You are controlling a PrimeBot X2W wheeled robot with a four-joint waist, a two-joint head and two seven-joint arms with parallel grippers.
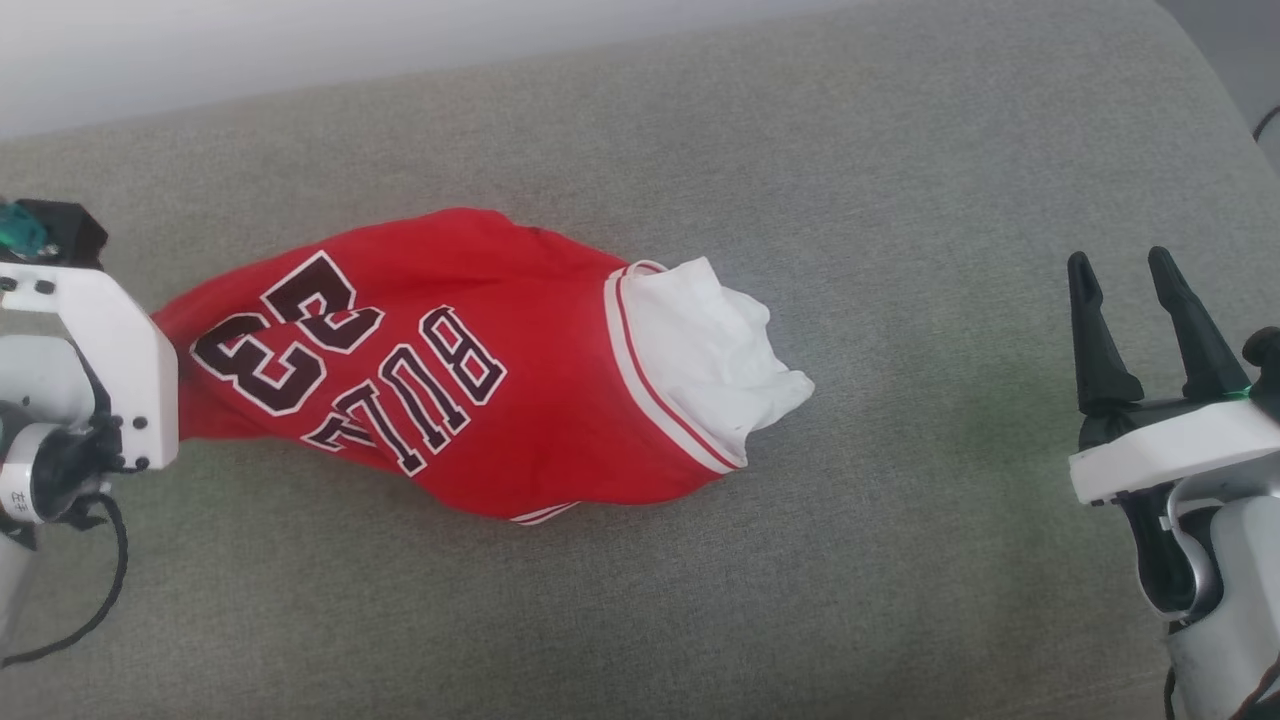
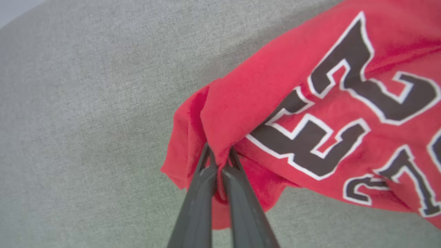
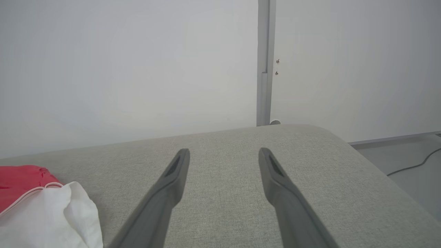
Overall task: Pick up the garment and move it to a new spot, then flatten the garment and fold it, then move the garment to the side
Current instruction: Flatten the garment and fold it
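**Grey cushion (image 1: 860, 160): left gripper (image 2: 219, 156) clamped on garment (image 1: 480, 360), right gripper (image 1: 1120, 262) free**

Nearest, left wrist view: 2 dark fingers (image 2: 200, 193) pressed together on a bunched red fold at the garment's edge, just beside the digit "3". Fabric around the pinch is gathered into creases.

Head view, left edge: white wrist housing (image 1: 110, 340) covers the garment's left end, so the pinch itself is hidden from above.

Lower right: right gripper's fingers spread wide, nothing between them, hanging over bare cushion, well apart from the garment.

Mid-cushion: garment stretched left to right, lettering face up. "BULL" and "23" readable, upside down to the head camera; last letter lost in a fold. White sleeve (image 1: 710, 340) with white-red striped trim crumpled at the right end. A bit of striped trim peeks out under the near edge.

Farthest: pale wall (image 3: 137, 69) behind the cushion, with 1 grey vertical strip (image 3: 265, 62). Dark cable (image 3: 413, 165) on the floor past the cushion's right end.
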